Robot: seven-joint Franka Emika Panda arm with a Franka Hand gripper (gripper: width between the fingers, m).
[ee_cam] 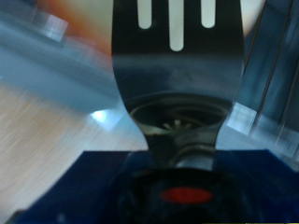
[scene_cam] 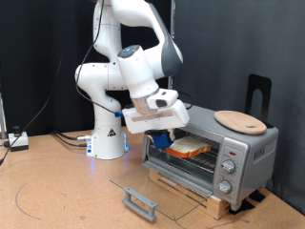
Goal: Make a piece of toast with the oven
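The silver-grey oven (scene_cam: pixel 238 153) stands at the exterior view's right, its glass door (scene_cam: pixel 162 191) dropped open flat. The piece of toast (scene_cam: pixel 191 146), pale with a brown crust, lies on the wire rack inside. My gripper (scene_cam: pixel 165 129) hangs at the left part of the oven's opening, just above and left of the toast, with something blue (scene_cam: pixel 164 141) under it. The blurred wrist view shows a dark slotted spatula (ee_cam: pixel 173 56) running out from the hand, its black handle end (ee_cam: pixel 112 177) close to the camera. The gripper appears shut on the spatula.
A round tan wooden plate (scene_cam: pixel 240 121) lies on top of the oven. The door's handle (scene_cam: pixel 140 202) sticks out toward the exterior view's bottom. The oven's knobs (scene_cam: pixel 229 172) are on its right panel. A black stand (scene_cam: pixel 257 95) rises behind the oven. Cables lie on the table at the left.
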